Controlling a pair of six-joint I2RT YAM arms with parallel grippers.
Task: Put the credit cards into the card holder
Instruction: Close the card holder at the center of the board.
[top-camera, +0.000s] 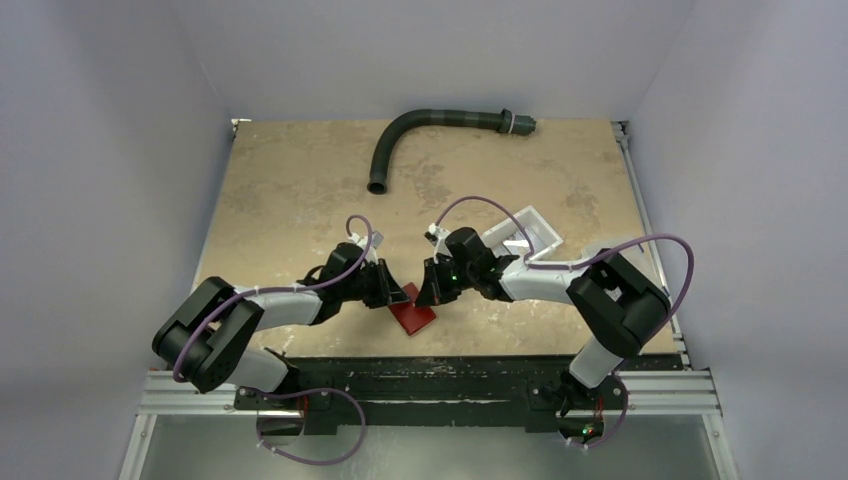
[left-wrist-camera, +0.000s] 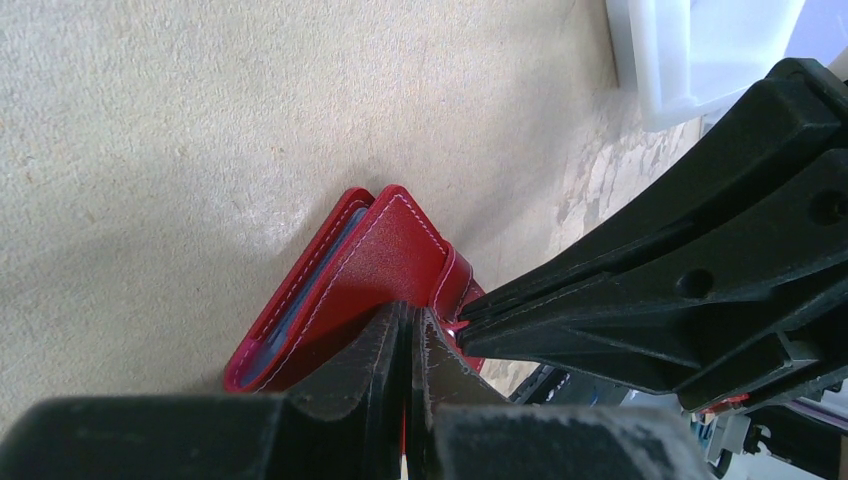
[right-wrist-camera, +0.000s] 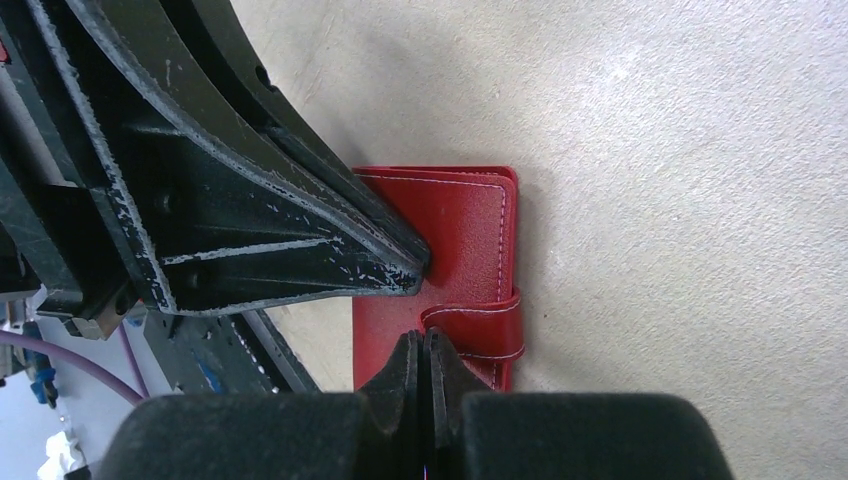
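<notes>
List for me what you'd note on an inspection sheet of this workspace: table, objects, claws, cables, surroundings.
Surface: tan mottled table, worn patches.
Job's things: red card holder lies folded, tab wrapped over its edge; no loose credit cards seen; a grey-blue layer shows between its covers, cannot tell whether cards.
Clutter: white bin; dark curved hose at the far edge.
Grippers: left gripper and right gripper both shut, tips at the card holder.
Cables: purple cables loop along both arms.
Surroundings: plain pale walls.
</notes>
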